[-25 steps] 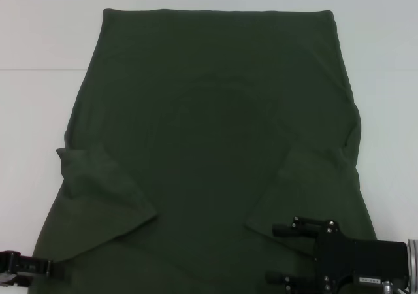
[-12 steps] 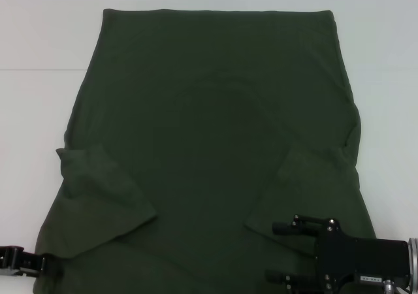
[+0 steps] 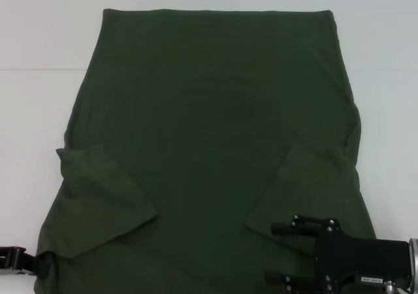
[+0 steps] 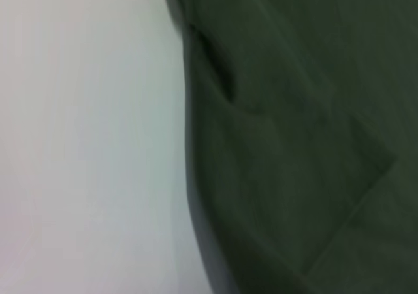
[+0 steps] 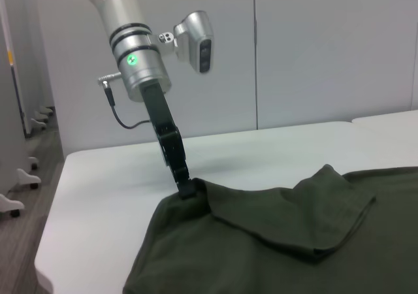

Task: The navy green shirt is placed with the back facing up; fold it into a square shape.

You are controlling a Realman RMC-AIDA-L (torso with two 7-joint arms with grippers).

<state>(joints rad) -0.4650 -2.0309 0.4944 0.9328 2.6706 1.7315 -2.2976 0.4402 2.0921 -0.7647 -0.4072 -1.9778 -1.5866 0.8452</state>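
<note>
Down at the near left corner of the cloth, the left gripper (image 5: pixel 187 188) has its tip right on the edge of the navy green shirt (image 3: pixel 215 144), where the fabric bunches up a little against it. From where I stand its fingers look pressed together on that corner, though the cloth hides the very tips, so I cannot tell for sure that it is pinching. In the head view only a bit of this gripper (image 3: pixel 23 262) shows at the shirt's near left edge.

The right gripper (image 3: pixel 277 253) sits low over the near right part of the shirt, its two fingers spread apart, one above the other.

The shirt lies flat on the white table (image 3: pixel 39 111), plain side up, both short sleeves folded inward over the body.
</note>
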